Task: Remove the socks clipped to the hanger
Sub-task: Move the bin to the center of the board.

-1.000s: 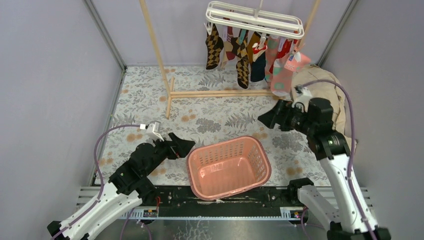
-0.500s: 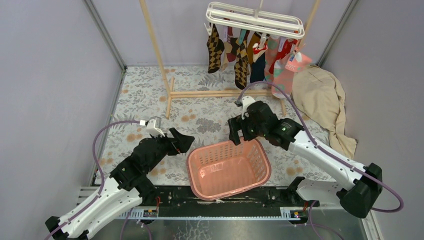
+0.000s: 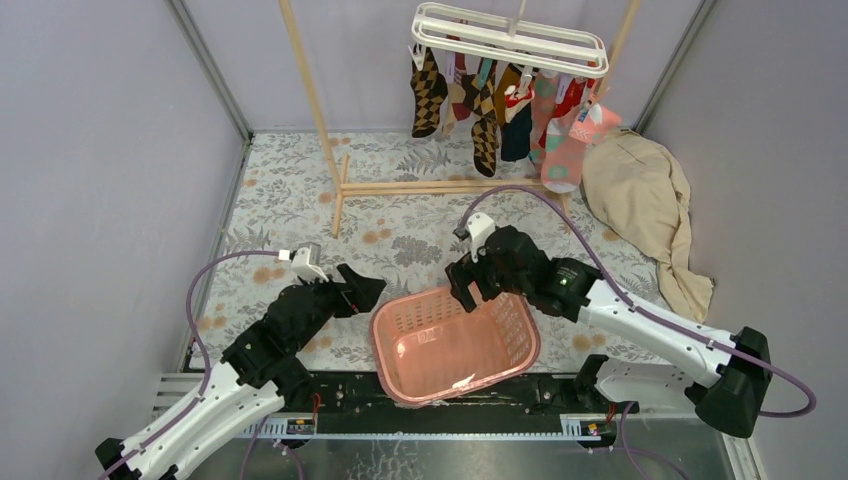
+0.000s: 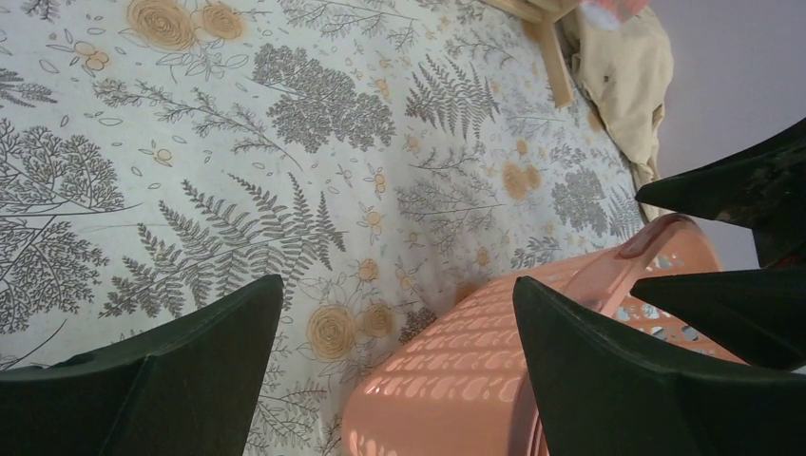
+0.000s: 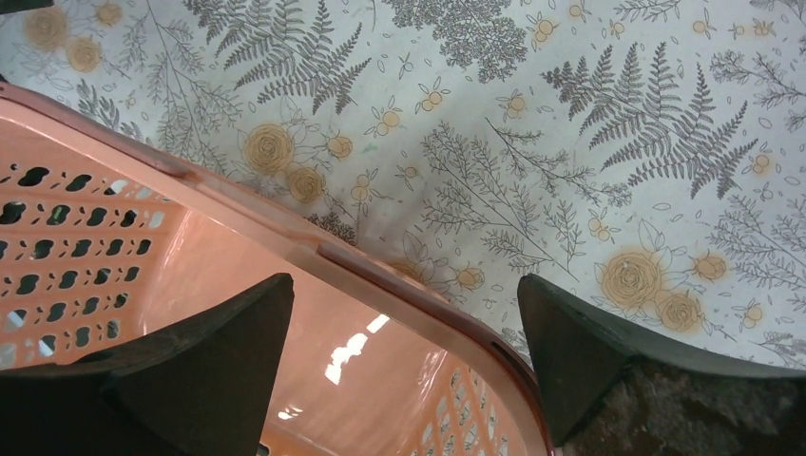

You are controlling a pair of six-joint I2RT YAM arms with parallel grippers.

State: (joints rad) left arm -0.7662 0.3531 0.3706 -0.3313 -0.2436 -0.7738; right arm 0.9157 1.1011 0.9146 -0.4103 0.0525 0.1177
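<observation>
Right gripper (image 3: 463,287) has swung down and left onto the pink basket (image 3: 522,345), which has shifted slightly left on the floral mat (image 3: 290,200). At the far side the hanger (image 3: 508,38) holds the socks (image 3: 485,135) clipped beneath it, well apart from both grippers. The right fingers are spread and straddle the basket's far rim. The left gripper (image 3: 362,291) is spread and empty, just beside the basket.

probably lab test booth: grey panel walls (image 3: 90,150), metal rail (image 3: 440,425).

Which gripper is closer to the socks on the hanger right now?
Right. The right gripper is at the basket's far rim, toward the socks; the left gripper is beside the basket's left side, farther away.
</observation>
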